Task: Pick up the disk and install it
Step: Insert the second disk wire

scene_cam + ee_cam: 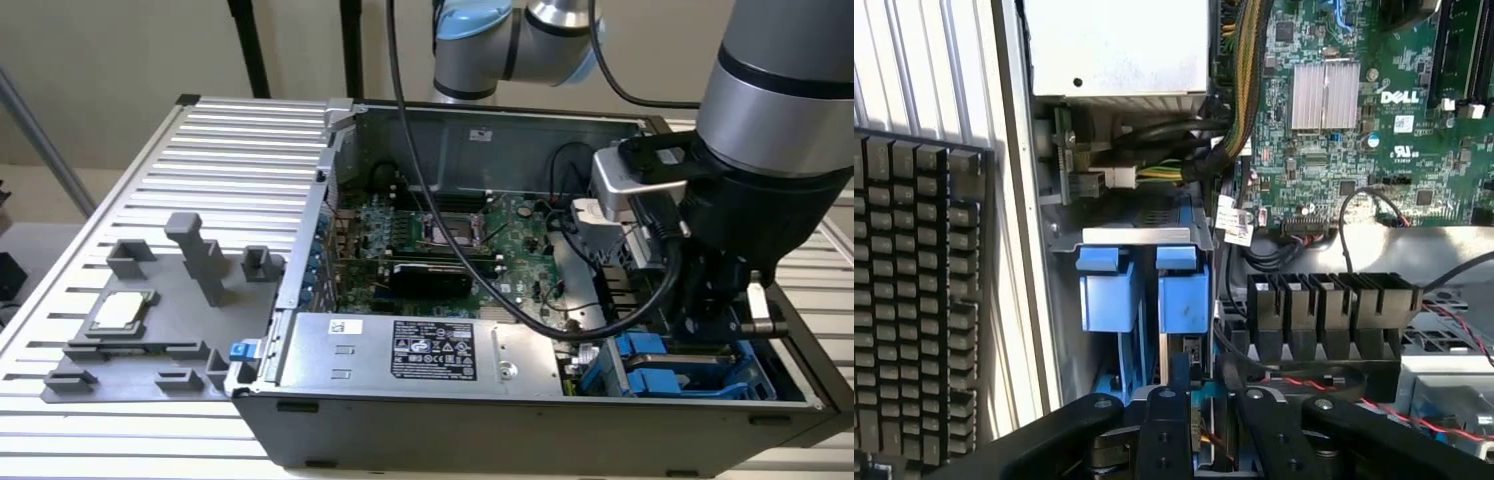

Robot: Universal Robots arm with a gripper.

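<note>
Robotics lab bench: slatted aluminium table (200, 140), opened PC case (534, 420), grey fixture tray (134, 375).

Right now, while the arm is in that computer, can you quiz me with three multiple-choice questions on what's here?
1. Where does the small silver chip lie?
A. On the circuit board inside the case
B. On the grey fixture on the table, to the exterior view's left of the case
C. On top of the labelled power-supply box

2. What colour are the plastic handles in the drive bay?
A. Red
B. Yellow
C. Blue

3. What state is the computer case in?
A. Open, with its insides exposed
B. Closed with its panel on
C. Wrapped in plastic

Answers:
1. B, as the chip sits in a recess of the fixture outside the case.
2. C, as both handles are bright blue in the wrist view.
3. A, as the board and cables are plainly visible.
</note>
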